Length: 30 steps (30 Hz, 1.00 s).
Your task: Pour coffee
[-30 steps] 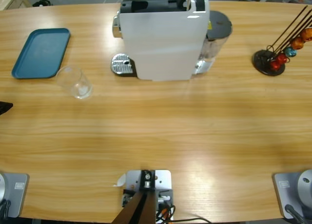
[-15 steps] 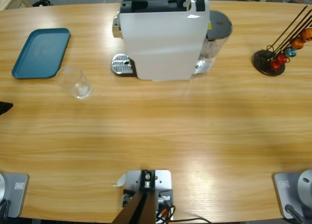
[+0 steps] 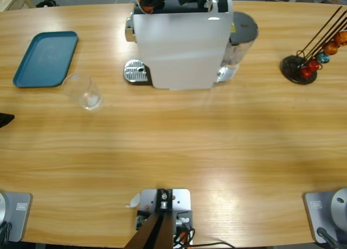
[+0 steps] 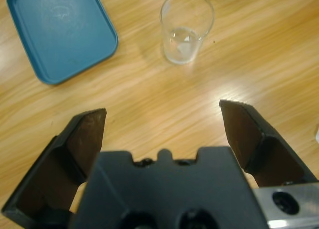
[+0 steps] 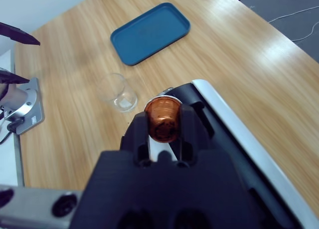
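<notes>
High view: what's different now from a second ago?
The right gripper has come in at the top edge over the back of the coffee machine, shut on an orange capsule. The glass, blue tray and capsule rack stayed put, and the left gripper stays open, facing the glass.

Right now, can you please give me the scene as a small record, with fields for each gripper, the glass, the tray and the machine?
right gripper: jaws shut on an orange capsule, above the top of the coffee machine
left gripper: jaws open, holding nothing, pointed toward the glass
glass tumbler: upright on the table, beside the tray, no liquid visible
blue tray: flat on the table, nothing on it
capsule stand: at the table's far right, holding red, blue and orange capsules
</notes>
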Tool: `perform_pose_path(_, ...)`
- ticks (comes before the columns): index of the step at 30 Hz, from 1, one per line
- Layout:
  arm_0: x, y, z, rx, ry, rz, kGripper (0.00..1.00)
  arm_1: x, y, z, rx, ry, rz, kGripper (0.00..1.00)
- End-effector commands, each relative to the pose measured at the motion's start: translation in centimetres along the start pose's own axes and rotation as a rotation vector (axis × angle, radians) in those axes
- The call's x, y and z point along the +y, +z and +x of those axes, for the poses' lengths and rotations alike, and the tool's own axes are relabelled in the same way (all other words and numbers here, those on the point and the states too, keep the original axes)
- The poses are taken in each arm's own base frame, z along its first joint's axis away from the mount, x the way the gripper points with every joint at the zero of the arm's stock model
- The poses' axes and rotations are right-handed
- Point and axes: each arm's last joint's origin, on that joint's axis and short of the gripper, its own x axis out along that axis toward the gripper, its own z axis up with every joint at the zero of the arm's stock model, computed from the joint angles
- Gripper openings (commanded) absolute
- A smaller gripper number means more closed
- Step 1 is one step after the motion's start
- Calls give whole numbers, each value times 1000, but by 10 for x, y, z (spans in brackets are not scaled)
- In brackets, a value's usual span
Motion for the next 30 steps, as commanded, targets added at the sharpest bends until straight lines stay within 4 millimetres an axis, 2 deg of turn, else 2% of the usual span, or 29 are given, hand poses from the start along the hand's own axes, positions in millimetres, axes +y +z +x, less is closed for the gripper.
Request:
perform_pose_path(1,2,-11,3,16,15,-13,987,-9,-17,15,51,-25,30,0)
perform_pose_path(9,2,-11,3,17,15,-13,987,-17,-14,30,43,-23,40,0)
perform_pose_path(17,2,-10,4,20,16,-13,987,-18,-4,26,9,-70,36,0)
perform_pose_path(30,2,-11,3,17,15,-13,987,-17,-17,22,47,-96,49,0)
